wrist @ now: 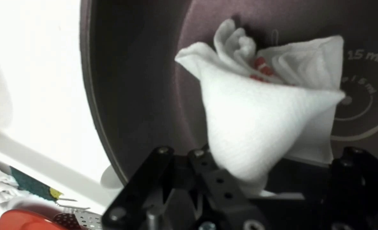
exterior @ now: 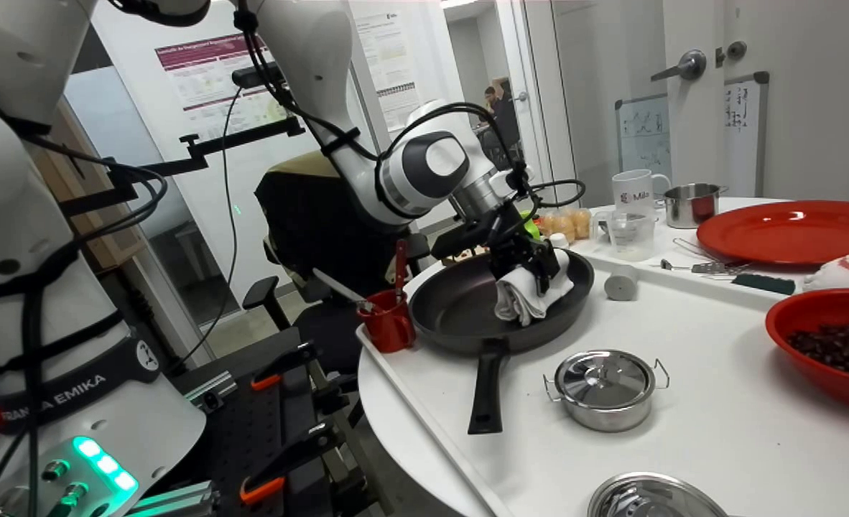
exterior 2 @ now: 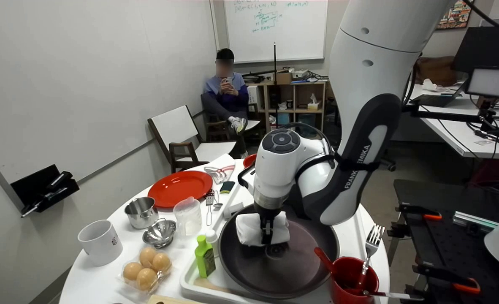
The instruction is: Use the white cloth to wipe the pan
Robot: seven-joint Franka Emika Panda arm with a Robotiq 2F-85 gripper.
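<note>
"So, what has the gripper (exterior 2: 267, 236) got?"

"White cloth (wrist: 246, 118). Its black fingers (exterior: 543, 269) are pinching the bunched part, and a little red shows among the folds."

"Where is the cloth?"

"Inside the dark frying pan (exterior 2: 304, 261), off to one side of the centre; whether it presses on the bottom, I can't tell."

"And past the pan?"

"Just beside it, a red mug (exterior: 390, 330) with a fork (exterior 2: 372, 246) in it; near the handle (exterior: 488, 398), a lidded steel pot (exterior: 604, 391)."
</note>
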